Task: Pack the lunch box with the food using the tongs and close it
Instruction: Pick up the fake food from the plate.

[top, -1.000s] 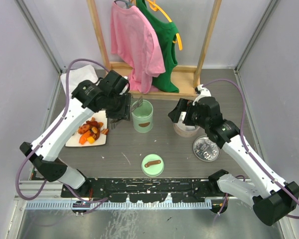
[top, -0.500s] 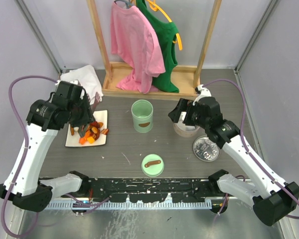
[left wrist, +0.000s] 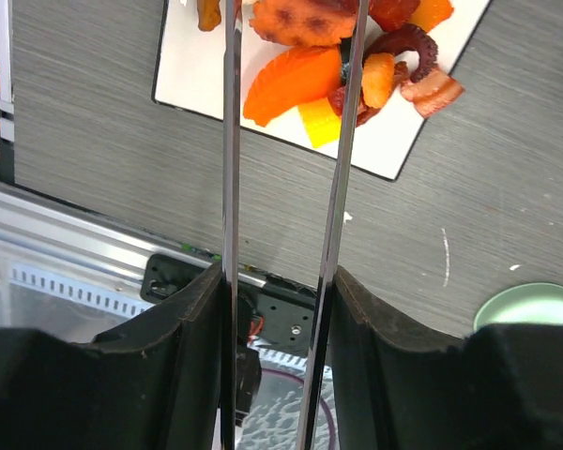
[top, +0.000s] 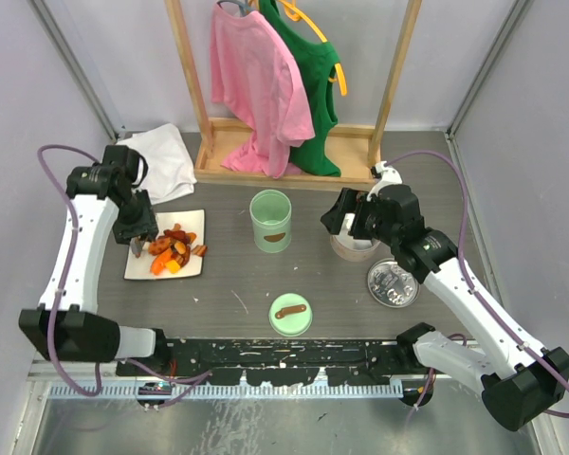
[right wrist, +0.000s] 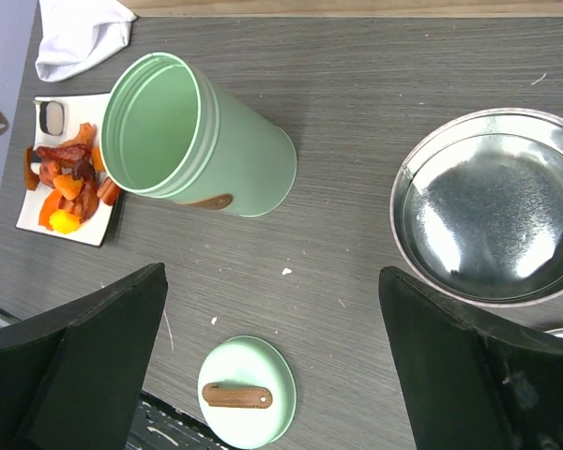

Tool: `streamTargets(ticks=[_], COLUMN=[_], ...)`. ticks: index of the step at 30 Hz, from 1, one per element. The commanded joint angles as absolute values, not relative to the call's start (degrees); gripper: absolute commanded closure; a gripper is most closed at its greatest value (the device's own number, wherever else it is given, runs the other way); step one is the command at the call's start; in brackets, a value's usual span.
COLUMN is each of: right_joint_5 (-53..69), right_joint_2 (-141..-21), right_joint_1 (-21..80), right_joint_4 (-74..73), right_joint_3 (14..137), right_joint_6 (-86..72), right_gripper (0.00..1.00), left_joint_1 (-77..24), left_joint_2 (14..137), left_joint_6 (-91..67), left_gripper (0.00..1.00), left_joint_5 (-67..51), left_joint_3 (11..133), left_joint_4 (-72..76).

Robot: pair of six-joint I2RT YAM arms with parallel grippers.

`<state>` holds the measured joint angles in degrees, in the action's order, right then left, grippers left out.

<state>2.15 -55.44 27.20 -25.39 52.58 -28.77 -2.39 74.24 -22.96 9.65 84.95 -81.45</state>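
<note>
The food (top: 175, 250) is a heap of orange, red and brown pieces on a white plate (top: 192, 270) at the left. My left gripper (top: 137, 230) hangs over the plate's left end, shut on the tongs (left wrist: 230, 141). In the left wrist view my left gripper (left wrist: 277, 281) presses the two thin arms, which stay apart and straddle an orange piece of the food (left wrist: 296, 80). The lunch box (top: 270, 220) is a green cylinder, open and upright, and looks empty (right wrist: 155, 122). Its green lid (top: 290, 314) lies nearer the front. My right gripper (top: 349, 220) is open and holds nothing (right wrist: 272, 277).
A metal bowl (right wrist: 493, 206) sits under the right arm, and another shiny dish (top: 393, 282) lies just in front of it. A white cloth (top: 161, 161) lies behind the plate. A wooden rack (top: 284, 171) with a pink and a green shirt stands at the back.
My left arm has swung from the lunch box back to the left, over the plate, with the tongs still in its grip. The right arm has not moved.
</note>
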Motion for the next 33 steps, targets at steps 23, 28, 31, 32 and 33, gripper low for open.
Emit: streamTargets(ticks=[23, 28, 31, 32, 33], right_joint_5=[-0.14, -0.42, -0.53, -0.57, -0.61], right_joint_2=[-56.04, -55.75, -56.28, -56.39, -56.37], right_joint_1=[27.07, 27.07, 27.14, 27.08, 27.09], right_joint_4=[-25.92, -25.99, -26.68, -27.04, -27.08], right_joint_3=[54.94, 54.17, 54.56, 55.01, 55.3], right_joint_6=[-25.22, -25.09, -24.52, -24.31, -24.22], right_gripper=[0.0, 0.0, 0.0, 0.0, 0.0], left_joint_1=[1.78, 2.07, 2.2, 2.2, 2.26], left_joint_2=[90.48, 92.9, 94.13, 94.33, 94.57], left_joint_6=[-14.9, -14.08, -13.85, -13.76, -13.74], left_gripper=[0.56, 0.57, 0.57, 0.57, 0.57], left_joint_5=[13.63, 13.06, 11.65, 11.58, 11.79], left_joint_3=[89.75, 89.74, 89.87, 89.55, 89.3], left_joint_4=[-77.11, -75.89, -75.81, -75.61, -75.59])
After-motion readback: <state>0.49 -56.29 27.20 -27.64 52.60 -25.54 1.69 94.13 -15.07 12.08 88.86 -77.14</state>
